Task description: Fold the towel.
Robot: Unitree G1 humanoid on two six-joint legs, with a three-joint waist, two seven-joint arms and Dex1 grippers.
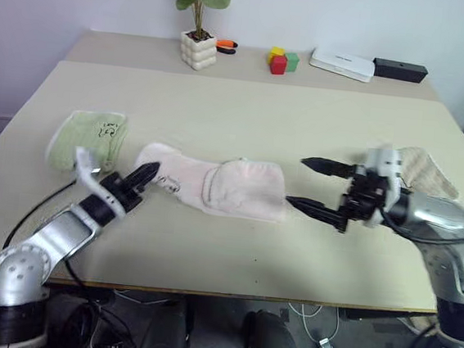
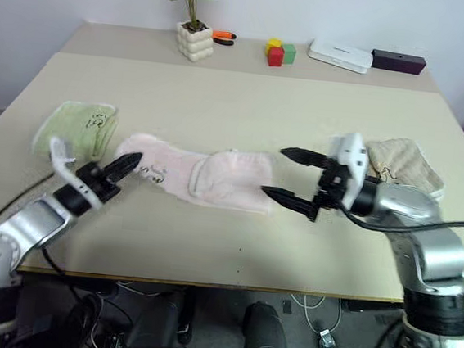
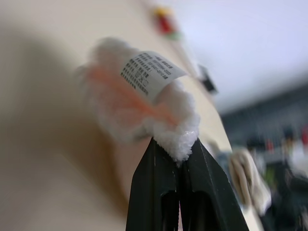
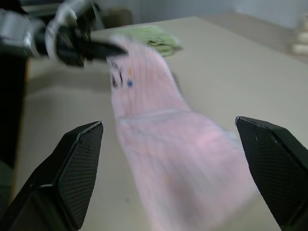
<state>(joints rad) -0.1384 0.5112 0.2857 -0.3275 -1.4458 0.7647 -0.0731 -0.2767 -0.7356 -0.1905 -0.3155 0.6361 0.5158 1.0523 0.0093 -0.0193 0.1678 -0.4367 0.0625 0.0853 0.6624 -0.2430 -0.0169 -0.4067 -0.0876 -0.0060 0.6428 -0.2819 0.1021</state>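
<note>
Left wrist view: the left gripper (image 3: 179, 153) pinches the fluffy white edge of the pink terry towel (image 1: 231, 187), lying rumpled mid-table (image 1: 246, 118). The right gripper (image 1: 307, 184) is spread wide beside its other end.

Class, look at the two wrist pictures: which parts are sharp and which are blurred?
Left wrist view: the black fingers and the tuft of pink towel pinched between them are sharp, as is the printed label; the table and room behind are blurred. Right wrist view: the open fingers are sharp; the towel and the left gripper are smeared.
</note>
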